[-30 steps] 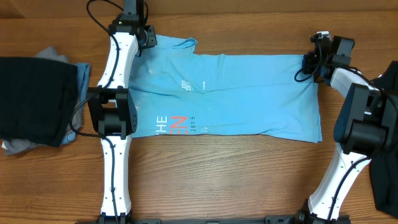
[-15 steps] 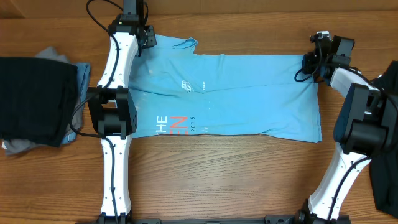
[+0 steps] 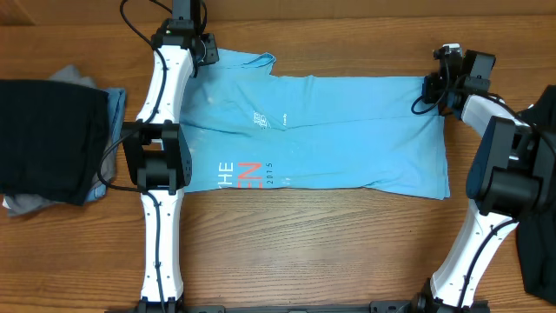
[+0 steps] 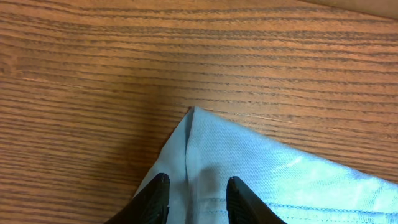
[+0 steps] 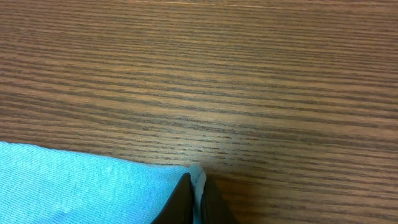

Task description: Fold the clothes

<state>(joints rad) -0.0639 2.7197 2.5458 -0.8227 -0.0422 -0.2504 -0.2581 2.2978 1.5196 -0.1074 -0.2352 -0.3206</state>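
A light blue T-shirt [image 3: 330, 130] with white-and-red lettering lies flat in a wide band across the wooden table. My left gripper [image 3: 204, 54] is at the shirt's far left corner. In the left wrist view its jaws [image 4: 198, 200] stand apart, straddling the seam of that corner [image 4: 205, 149] without pinching it. My right gripper [image 3: 431, 89] is at the shirt's far right corner. In the right wrist view it [image 5: 199, 194] is shut on the edge of that corner [image 5: 93, 180], low over the table.
A pile of black, grey and blue clothes [image 3: 48, 139] lies at the left edge. A dark garment [image 3: 539, 252] lies at the right edge behind the right arm. Bare wood [image 3: 313, 243] stretches in front of the shirt.
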